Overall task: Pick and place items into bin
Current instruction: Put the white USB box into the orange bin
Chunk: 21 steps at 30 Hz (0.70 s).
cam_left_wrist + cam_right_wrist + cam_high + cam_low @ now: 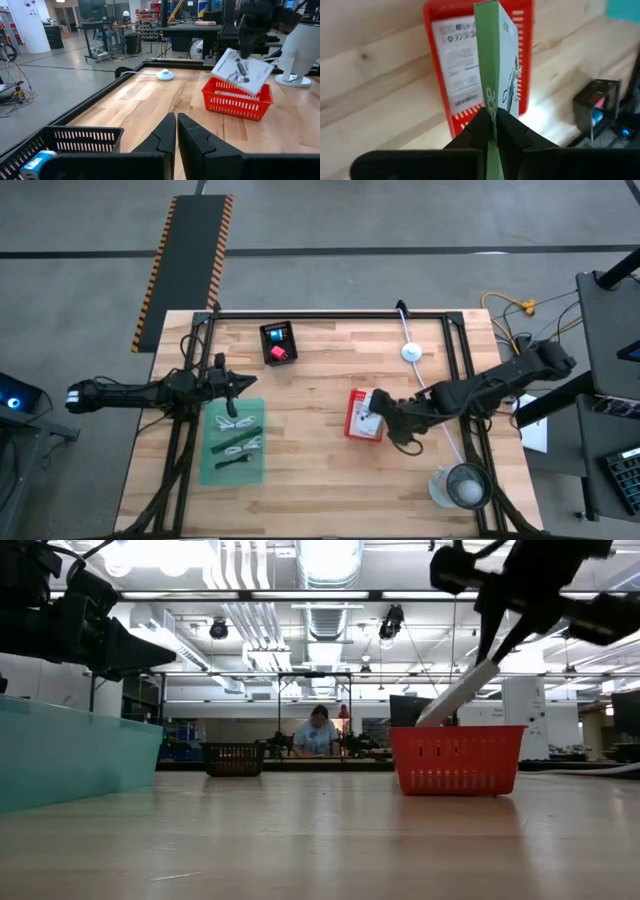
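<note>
Right gripper point(490, 122): closed on the edge of a flat white packet point(495, 65) with a green spine; the packet hangs tilted just above the red basket point(352, 418)
Key relation: the packet's long axis runs out from the fingers toward the basket; its free end points down over the basket's opening, so letting go should drop it in, in my judgement
Basket contents: another white printed packet point(454, 75) already lies flat inside
Left gripper point(176, 131): closed on nothing; hovers at the table's left, well apart from the basket, above the far end of the green tray point(232, 467)
Nearer arm: the right, by far
Other bins: small black basket point(278, 342) at the far side holds a blue and a pink item; cable pieces lie in the green tray
Surface: pale wood table point(310, 480), framed by black rails
Room: a workshop hall; a person sits far behind
</note>
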Motion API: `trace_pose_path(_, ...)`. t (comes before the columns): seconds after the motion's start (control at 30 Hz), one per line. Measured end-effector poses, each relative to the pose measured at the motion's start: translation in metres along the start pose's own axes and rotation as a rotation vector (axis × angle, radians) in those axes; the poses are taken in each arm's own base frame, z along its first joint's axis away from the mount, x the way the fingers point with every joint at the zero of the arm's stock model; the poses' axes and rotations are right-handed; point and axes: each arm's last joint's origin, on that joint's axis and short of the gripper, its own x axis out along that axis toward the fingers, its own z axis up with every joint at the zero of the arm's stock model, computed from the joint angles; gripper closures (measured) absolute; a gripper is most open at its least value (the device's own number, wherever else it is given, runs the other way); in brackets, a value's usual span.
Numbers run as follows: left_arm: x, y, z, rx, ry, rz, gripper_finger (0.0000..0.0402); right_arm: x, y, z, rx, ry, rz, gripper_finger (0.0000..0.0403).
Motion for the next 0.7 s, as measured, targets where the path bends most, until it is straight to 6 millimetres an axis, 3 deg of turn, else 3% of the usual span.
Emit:
trace_pose_path(0.2,0.000,0.000,0.000,0.000,-0.002,0.000,0.0400,0.012,-0.005,-0.010,0.019,0.000,0.015,0.0390)
trace_pose_path(0.7,0.000,0.000,0.000,0.000,-0.001,0.000,0.0400,0.019,-0.010,-0.016,0.108,-0.057,0.012,0.0390)
